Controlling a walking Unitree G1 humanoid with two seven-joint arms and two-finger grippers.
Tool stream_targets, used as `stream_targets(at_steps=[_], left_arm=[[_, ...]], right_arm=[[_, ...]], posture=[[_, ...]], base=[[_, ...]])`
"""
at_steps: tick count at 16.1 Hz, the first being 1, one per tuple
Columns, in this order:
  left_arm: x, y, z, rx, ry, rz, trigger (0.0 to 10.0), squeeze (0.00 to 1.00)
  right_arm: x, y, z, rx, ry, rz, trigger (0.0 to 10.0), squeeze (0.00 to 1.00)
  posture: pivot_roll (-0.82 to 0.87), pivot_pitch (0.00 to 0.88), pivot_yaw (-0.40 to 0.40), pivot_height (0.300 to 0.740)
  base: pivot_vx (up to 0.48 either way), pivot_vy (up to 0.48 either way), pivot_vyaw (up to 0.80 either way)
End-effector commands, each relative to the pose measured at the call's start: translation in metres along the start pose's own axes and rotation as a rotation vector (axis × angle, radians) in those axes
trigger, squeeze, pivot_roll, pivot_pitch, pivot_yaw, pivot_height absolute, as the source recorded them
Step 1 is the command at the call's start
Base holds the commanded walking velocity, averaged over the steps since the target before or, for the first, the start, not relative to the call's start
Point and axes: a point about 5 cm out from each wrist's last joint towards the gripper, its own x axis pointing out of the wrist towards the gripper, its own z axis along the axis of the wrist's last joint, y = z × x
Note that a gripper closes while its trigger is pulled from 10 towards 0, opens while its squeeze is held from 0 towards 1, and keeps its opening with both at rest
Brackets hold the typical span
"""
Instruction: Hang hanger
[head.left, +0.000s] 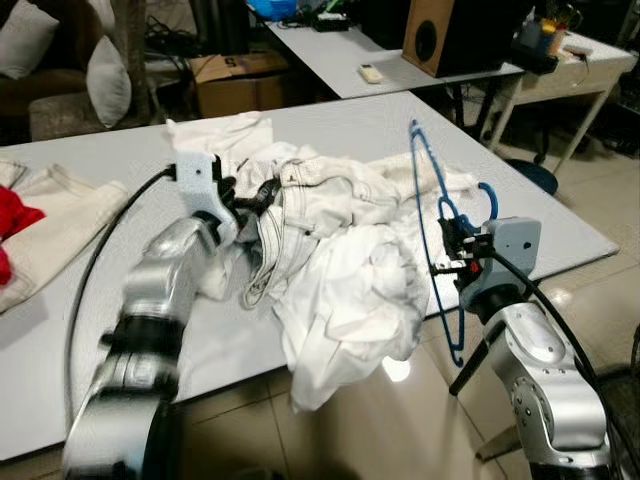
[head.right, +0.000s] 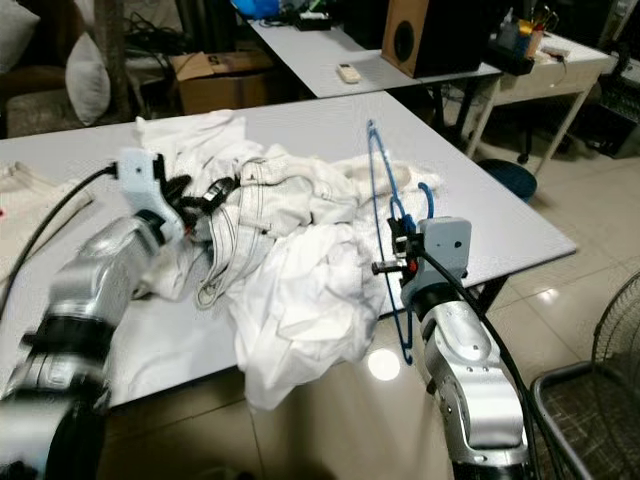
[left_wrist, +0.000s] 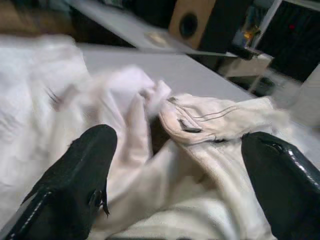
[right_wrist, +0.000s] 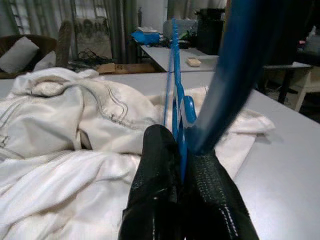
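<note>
- A blue hanger (head.left: 432, 220) was clenched between the black fingers of the right gripper (head.left: 452, 243), held upright at the table's (head.left: 560, 215) near right edge.
- The hanger's lower part was seen hanging below the table edge, beside a heap of white clothes (head.left: 340, 260).
- The left gripper (head.left: 250, 196) was spread apart over the clothes, its two fingers (left_wrist: 80, 175) resting on either side of a cream fold, nothing gripped.
- A red cloth (head.left: 12, 225) lay at the table's far left.
</note>
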Motion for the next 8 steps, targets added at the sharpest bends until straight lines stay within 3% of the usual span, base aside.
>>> stream_targets(at_steps=[1,2,3,5,8], left_arm=[[0.011,-0.002,0.003,-0.100,0.022,-0.002,10.0,0.00],[0.012,-0.002,0.003,-0.106,0.029,0.004,10.0,0.00],[0.017,-0.005,0.004,-0.206,0.025,-0.011,10.0,0.00],[0.025,-0.012,0.000,-0.281,0.059,-0.017,10.0,0.00],[0.024,-0.001,-0.008,-0.245,0.104,0.116,10.0,0.00]], right_arm=[[-0.002,-0.003,0.003,-0.009,-0.015,-0.016,10.0,0.00],[-0.003,-0.003,0.003,-0.010,-0.015,-0.018,10.0,0.00],[-0.004,-0.004,0.002,-0.008,-0.014,-0.028,10.0,0.00],[-0.008,-0.005,0.001,-0.013,-0.008,-0.040,10.0,0.00],[-0.013,-0.004,0.002,-0.017,-0.011,-0.055,10.0,0.00]], posture=[[-0.17,0.000,0.045,0.740],[-0.17,0.000,0.047,0.740],[-0.18,0.000,0.053,0.740],[-0.20,0.000,0.068,0.740],[-0.24,0.000,0.103,0.740]], base=[[0.000,0.000,0.00],[0.000,0.000,0.00],[0.000,0.000,0.00],[0.000,0.000,0.00],[0.000,0.000,0.00]])
